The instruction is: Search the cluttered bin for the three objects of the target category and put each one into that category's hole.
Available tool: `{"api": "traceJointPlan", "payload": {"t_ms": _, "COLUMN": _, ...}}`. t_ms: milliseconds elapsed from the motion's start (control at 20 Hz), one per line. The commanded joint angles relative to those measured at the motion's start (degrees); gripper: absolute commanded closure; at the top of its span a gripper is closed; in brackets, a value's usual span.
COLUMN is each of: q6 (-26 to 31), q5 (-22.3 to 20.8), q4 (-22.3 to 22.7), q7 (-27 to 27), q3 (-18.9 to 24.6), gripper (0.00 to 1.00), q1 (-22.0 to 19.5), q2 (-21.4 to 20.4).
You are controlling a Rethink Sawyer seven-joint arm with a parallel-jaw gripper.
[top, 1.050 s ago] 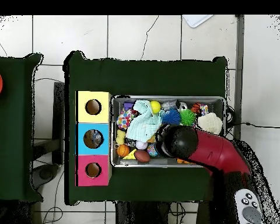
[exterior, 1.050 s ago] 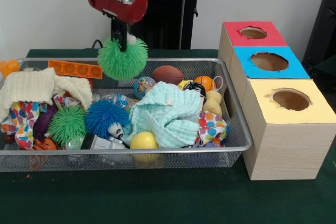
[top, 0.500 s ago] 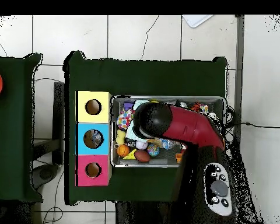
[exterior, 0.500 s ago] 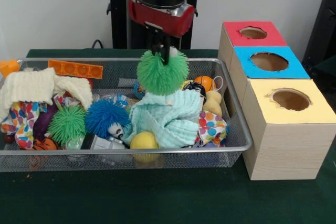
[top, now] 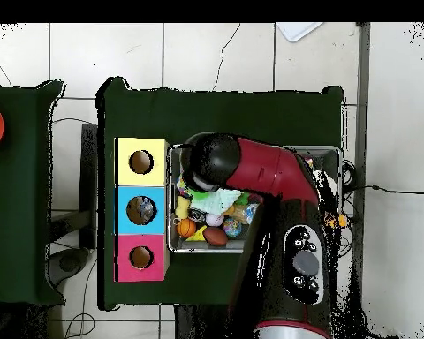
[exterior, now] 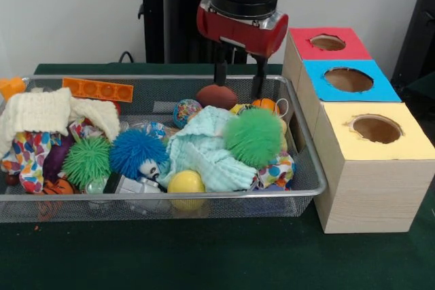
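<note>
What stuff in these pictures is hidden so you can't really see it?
- Overhead view: the red arm covers most of the wire bin, so the green spiky ball can barely be seen there.
- Front view: whatever lies under the mint cloth and the cream cloth is hidden.
- Front view: the insides of the red, blue and yellow holes are too dark to tell what they hold.
- Front view: the picture's top edge cuts off the arm above the gripper.

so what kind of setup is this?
Probably a lab sorting bench: wire-mesh bin of mixed toys, three colour-topped boxes with holes beside it, green-covered table on a tiled floor.
</note>
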Motion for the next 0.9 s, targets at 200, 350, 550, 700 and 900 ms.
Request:
{"api": "traceJointPlan", "payload": {"t_ms": 200, "q6": 3.37, "q5": 2.89, "q4": 0.82, "q7": 13.09, "q3": -2.32, "gripper": 0.00, "q1": -1.55, "q2": 1.86}}
{"api": "traceJointPlan", "payload": {"t_ms": 350, "q6": 0.59, "q5": 2.07, "q4": 4.78, "q7": 9.31, "q3": -2.50, "gripper": 0.00, "q1": -3.01, "q2": 0.35}}
{"api": "traceJointPlan", "payload": {"t_ms": 550, "q6": -3.11, "q5": 0.44, "q4": 9.47, "q7": 3.81, "q3": -1.83, "gripper": 0.00, "q1": -5.92, "q2": -1.31}}
{"api": "traceJointPlan", "payload": {"t_ms": 700, "q6": -4.87, "q5": -1.02, "q4": 12.30, "q7": 0.90, "q3": -1.27, "gripper": 0.00, "q1": -7.83, "q2": -2.65}}
{"api": "traceJointPlan", "payload": {"t_ms": 900, "q6": -6.79, "q5": -2.44, "q4": 15.94, "q7": -3.23, "q3": 0.46, "gripper": 0.00, "q1": -11.19, "q2": -4.73}}
